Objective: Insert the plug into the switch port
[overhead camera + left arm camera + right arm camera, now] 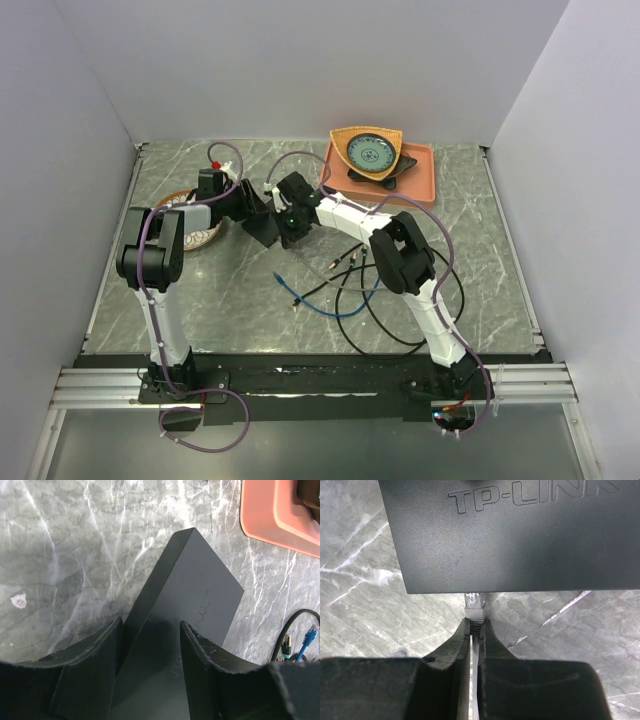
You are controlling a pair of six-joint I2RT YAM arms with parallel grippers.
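Checking the right wrist view, I find the right gripper [475, 627] clenched on the plug [474, 606]. The plug's clear tip points straight ahead at the near edge of the black switch [520, 540], just short of it or touching; I cannot tell which. Its long axis runs in line with the fingers and square to that edge, so I judge the coming move to be a straight push forward. The switch port is hidden: that edge face is turned away from the camera and no opening shows in any view, so sideways alignment is unconfirmed. The left gripper [151, 630] straddles the switch from the opposite side, jaws apart with the body between them. Whether its pads bear on the switch I cannot tell. From above, both arms crowd the switch and mask it.
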